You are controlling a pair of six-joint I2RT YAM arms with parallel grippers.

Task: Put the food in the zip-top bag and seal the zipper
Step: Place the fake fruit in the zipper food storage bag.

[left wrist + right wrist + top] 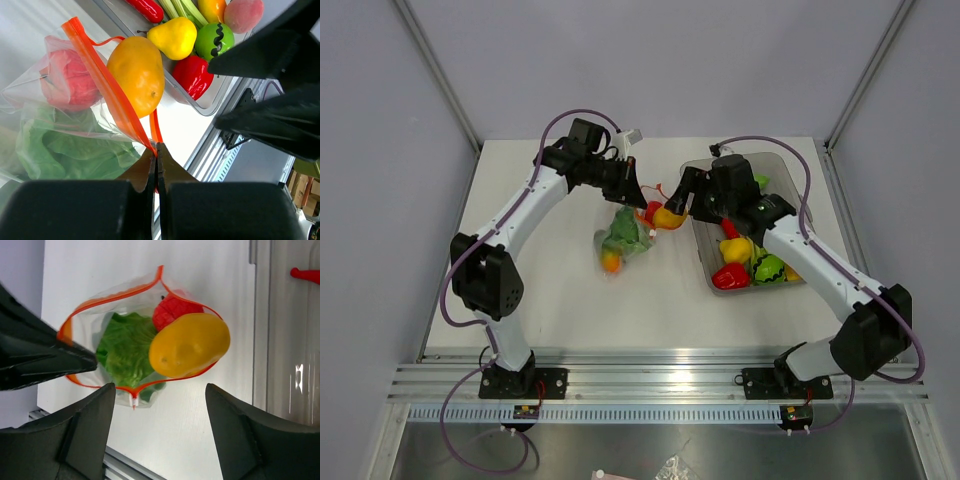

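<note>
The clear zip-top bag (620, 240) hangs from my left gripper over mid-table with its mouth held open. My left gripper (635, 193) is shut on the bag's red-orange zipper (100, 75), pinching the strip at my fingertips (156, 150). In the bag are green lettuce (127, 347) and a red food piece (172, 312). A yellow-orange fruit (190, 345) sits in the bag's mouth, across the zipper rim (120, 290). My right gripper (160, 386) is open and empty, just back from that fruit (668, 217).
The grey tub (703, 250) stands to the right of the bag, holding a yellow pear (175, 36), a red pepper (195, 75), a green striped piece (220, 40) and other food. The table's front rail (650, 385) runs along the near edge.
</note>
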